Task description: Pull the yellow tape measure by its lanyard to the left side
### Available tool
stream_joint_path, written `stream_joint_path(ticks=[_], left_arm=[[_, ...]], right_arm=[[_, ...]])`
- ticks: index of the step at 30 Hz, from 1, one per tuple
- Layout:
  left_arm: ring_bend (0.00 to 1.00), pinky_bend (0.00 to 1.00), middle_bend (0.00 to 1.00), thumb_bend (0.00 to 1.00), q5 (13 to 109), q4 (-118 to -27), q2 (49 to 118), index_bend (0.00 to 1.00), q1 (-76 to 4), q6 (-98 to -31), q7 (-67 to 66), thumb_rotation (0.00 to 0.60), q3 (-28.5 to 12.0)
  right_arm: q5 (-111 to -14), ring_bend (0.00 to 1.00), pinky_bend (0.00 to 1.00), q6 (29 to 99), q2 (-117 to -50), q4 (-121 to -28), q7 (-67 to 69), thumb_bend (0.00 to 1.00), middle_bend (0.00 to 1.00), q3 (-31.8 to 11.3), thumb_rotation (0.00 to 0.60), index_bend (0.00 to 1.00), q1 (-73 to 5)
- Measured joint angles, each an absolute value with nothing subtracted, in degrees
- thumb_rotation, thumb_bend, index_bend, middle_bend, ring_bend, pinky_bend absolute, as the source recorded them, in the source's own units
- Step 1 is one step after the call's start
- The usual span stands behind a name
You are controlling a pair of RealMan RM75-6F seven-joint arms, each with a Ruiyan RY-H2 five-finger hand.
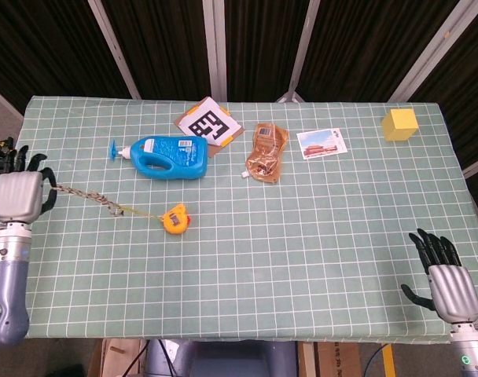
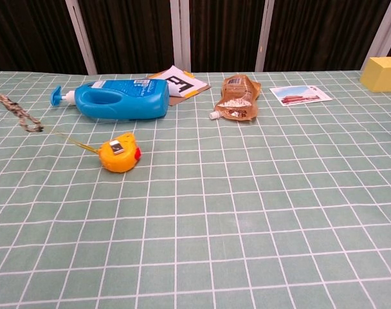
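The yellow tape measure lies on the green checked cloth left of centre, also seen in the chest view. Its braided lanyard runs taut from it up and left to my left hand, which grips the cord's end at the table's left edge. The lanyard leaves the chest view at the left; the left hand is outside that view. My right hand rests at the front right corner, fingers spread, holding nothing.
A blue detergent bottle lies behind the tape measure. Further back sit a printed marker card, a brown pouch, a postcard and a yellow block at the far right.
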State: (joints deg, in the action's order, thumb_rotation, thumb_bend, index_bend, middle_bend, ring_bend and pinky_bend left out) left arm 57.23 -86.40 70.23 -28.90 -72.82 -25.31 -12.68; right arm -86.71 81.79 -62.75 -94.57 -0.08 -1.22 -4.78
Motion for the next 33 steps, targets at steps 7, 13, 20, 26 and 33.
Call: stream_joint_path(ticks=[7, 13, 20, 26, 33], left_arm=[[0.00, 0.06, 0.19, 0.51, 56.3, -82.7, 68.5, 0.57, -27.4, -71.9, -22.0, 0.600, -13.2], [0.00, 0.01, 0.09, 0.28, 55.6, -81.8, 67.8, 0.37, -26.6, -70.2, -19.5, 0.600, -13.4], [0.00, 0.00, 0.00, 0.12, 55.7, -85.7, 66.6, 0.12, -25.4, -69.4, -17.2, 0.600, -13.0], [0.00, 0.00, 0.00, 0.04, 59.4, -95.4, 64.5, 0.01, -22.3, -71.8, -13.3, 0.600, -11.5], [0.00, 0.00, 0.00, 0.01, 76.7, -101.9, 63.0, 0.00, -15.4, -80.1, -10.1, 0.600, -3.9]], right_arm=[[-86.5, 0.00, 0.00, 81.9, -62.9, -94.4, -0.6, 0.25, 0.00, -1.3, 0.600, 0.00, -4.7], [-86.5, 0.00, 0.00, 81.7, -62.9, -94.5, -0.9, 0.25, 0.00, -1.3, 0.600, 0.00, -4.8], [-86.5, 0.00, 0.00, 81.6, -62.8, -94.5, -1.0, 0.25, 0.00, -1.3, 0.600, 0.00, -4.8], [-87.5, 0.00, 0.00, 81.8, -62.8, -94.4, -1.2, 0.25, 0.00, -1.0, 0.600, 0.00, -4.8], [-89.2, 0.00, 0.00, 82.6, -62.9, -93.6, -1.8, 0.25, 0.00, -0.7, 0.600, 0.00, -4.9]])
